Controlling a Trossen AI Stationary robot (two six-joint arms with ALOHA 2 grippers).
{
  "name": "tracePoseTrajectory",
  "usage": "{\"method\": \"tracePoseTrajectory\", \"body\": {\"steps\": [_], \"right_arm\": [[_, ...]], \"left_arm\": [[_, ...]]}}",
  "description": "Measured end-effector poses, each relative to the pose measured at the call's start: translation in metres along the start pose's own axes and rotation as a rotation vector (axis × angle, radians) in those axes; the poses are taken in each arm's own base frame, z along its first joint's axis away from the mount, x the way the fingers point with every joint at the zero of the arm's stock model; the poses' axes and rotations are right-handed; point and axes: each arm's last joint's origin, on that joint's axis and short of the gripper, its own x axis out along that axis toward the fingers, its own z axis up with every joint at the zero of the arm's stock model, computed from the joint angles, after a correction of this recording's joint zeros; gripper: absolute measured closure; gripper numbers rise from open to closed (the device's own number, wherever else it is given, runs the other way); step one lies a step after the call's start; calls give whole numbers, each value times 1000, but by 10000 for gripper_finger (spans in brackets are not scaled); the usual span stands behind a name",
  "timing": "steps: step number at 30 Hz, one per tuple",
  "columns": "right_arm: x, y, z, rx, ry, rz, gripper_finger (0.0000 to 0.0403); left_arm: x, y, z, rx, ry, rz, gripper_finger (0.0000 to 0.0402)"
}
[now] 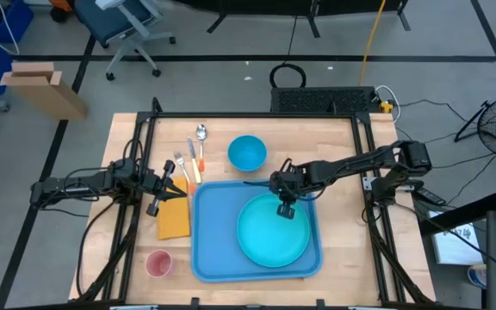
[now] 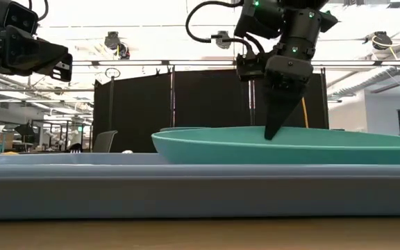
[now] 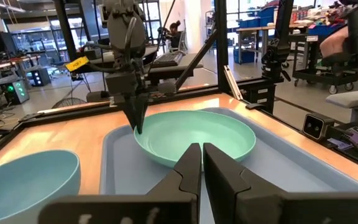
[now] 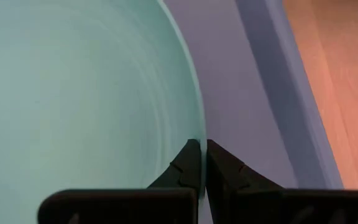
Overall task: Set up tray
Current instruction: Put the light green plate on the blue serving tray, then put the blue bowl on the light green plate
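My right gripper (image 1: pixel 284 209) pinches teal plate (image 1: pixel 272 231) rim in tray (image 1: pixel 203 250); thin grip, plate could slip. Left gripper (image 1: pixel 156 205) closed, empty.

Overhead, table-level, two wrist views share tray (image 1: pixel 209 250)

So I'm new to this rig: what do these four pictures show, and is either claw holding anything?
Two dark robot arms work at a wooden table. One picture looks straight down, one looks level across the tabletop, and one comes from each arm's wrist.

A blue tray carries a teal plate. Around it lie a blue bowl, a spoon, a fork, a knife, an orange napkin and a pink cup.

The right gripper is shut on the plate's rim, as its wrist picture shows. The left gripper is shut and empty, waiting above the napkin.
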Motion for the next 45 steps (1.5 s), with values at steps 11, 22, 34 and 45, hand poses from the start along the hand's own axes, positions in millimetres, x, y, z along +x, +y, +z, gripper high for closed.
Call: {"method": "tracePoseTrajectory", "body": {"steps": [11,22,34,45], "right_arm": [[1,-1,0,-2,1,-14,337],[-11,-2,2,-66,-59,-21,278],[-100,-5,-17,-540,-575,164,348],[-99,-35,-94,-411,-978,210,401]], "left_arm": [[0,0,0,-4,0,0,380],[0,0,0,-4,0,0,380],[0,0,0,-5,-1,0,380],[0,0,0,-4,-1,1,380]]}}
